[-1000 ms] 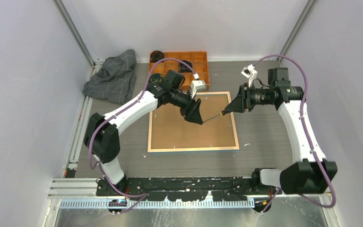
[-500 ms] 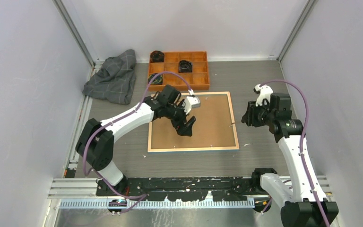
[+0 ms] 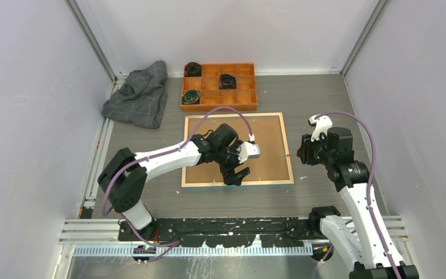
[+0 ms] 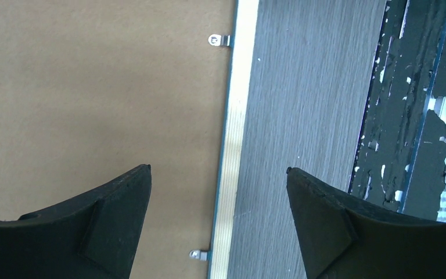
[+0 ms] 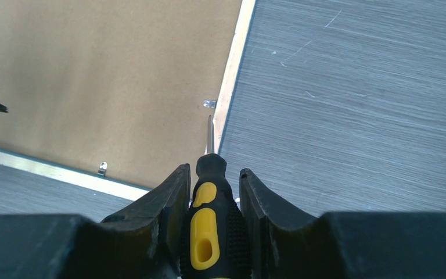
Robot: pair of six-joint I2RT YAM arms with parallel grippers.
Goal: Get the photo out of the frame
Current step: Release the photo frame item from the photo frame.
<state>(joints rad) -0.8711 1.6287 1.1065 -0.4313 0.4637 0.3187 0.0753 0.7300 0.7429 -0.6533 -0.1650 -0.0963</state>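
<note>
The frame (image 3: pixel 289 148) lies face down on the table, its light wood rim around a brown backing board (image 3: pixel 220 139). The photo is hidden under that board. My left gripper (image 3: pixel 236 175) hangs open over the frame's near edge. In the left wrist view its fingers (image 4: pixel 116 203) straddle the rim (image 4: pixel 232 128), empty, with a metal clip (image 4: pixel 219 39) ahead. My right gripper (image 3: pixel 301 152) is at the frame's right edge, shut on a black-and-yellow screwdriver (image 5: pixel 208 232). The screwdriver's tip (image 5: pixel 210 125) is just short of a clip (image 5: pixel 209 104).
An orange compartment tray (image 3: pixel 247 99) holding black round parts stands behind the frame. A grey cloth (image 3: pixel 139 96) lies at the back left. The black base rail (image 3: pixel 238 226) runs along the near table edge, close to the left gripper.
My left gripper opened wide and moved from the board's middle to the frame's near edge. My right arm drew back to the frame's right edge, still holding the screwdriver.
</note>
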